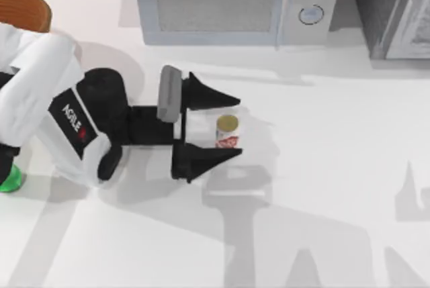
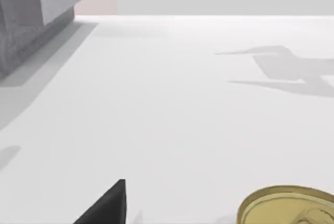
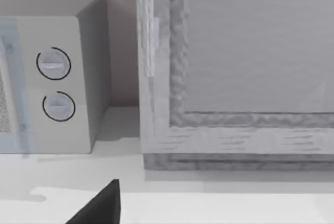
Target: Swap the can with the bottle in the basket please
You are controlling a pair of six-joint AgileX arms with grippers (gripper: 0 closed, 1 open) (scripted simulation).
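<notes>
The grasp of the can [image 1: 227, 131] is judged to be in hand: the left gripper [image 1: 225, 131] is spread around it near the table's [image 1: 322, 167] middle, its black tapered fingers [image 1: 213, 96] flanking the small white cylinder with its red label and gold round top, though contact cannot be told. Closing and lifting toward the woven basket [image 1: 27, 5] at far left is called for next, while the translucent green bottle [image 1: 9, 180] is seen at the left edge, outside the basket. The right arm is faced toward the grey microwave [image 3: 57, 78]; its fingers' state cannot be told.

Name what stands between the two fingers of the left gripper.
In the top view, the can stands upright on the table between the open fingers of the left gripper.
</notes>
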